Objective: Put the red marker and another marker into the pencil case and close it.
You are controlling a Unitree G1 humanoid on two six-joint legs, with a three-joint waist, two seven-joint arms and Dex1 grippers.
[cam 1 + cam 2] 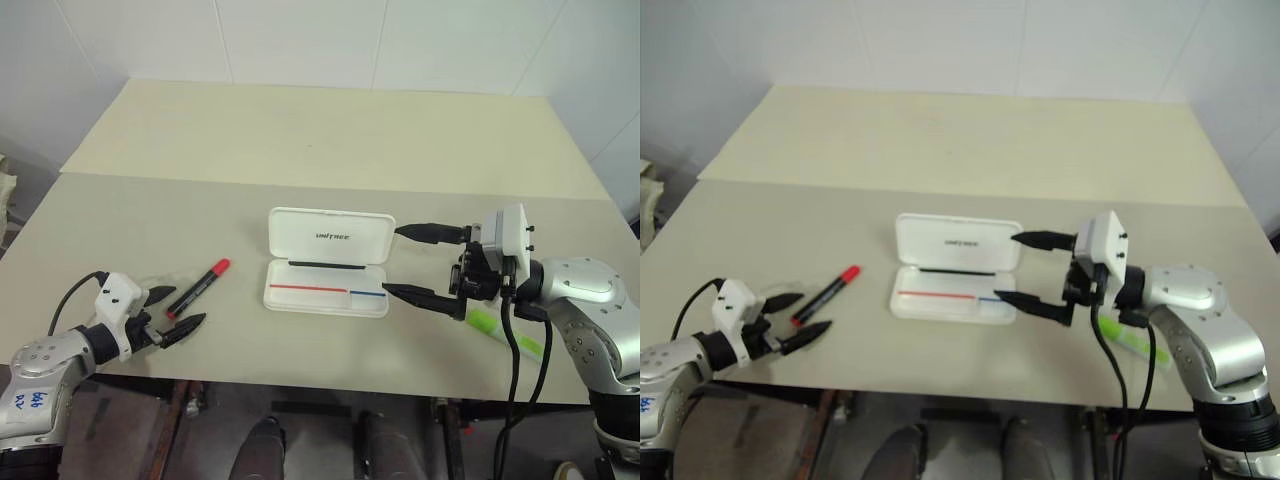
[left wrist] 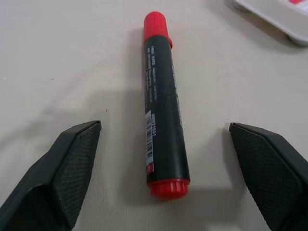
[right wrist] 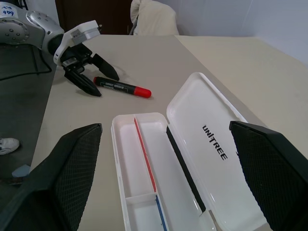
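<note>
A: Where's the red marker [image 1: 198,287]?

B: On the table [image 1: 320,140], well to the left of the open case [image 1: 328,262], lying slanted with its cap toward the case. The left gripper [image 1: 174,311] is at the marker's tail end, jaws spread, one finger on each side of the barrel's line. It isn't touching it yet.

A: And the right gripper [image 1: 417,262]?

B: Hanging just right of the case, jaws wide apart, holding nothing. The green marker [image 1: 505,334] lies beyond it, further right of the case, partly hidden by the arm.

A: So how should the pick go?

B: My reading: push the left gripper along the barrel so the fingers straddle the black middle, not the red end, then close squarely across it. A pinch near the tail would likely let the marker swing or squirt out. Keep the fingertips low to the table so they catch the barrel's widest part.

A: And the case?

B: Both compartments look empty, so the drop is unobstructed.
</note>
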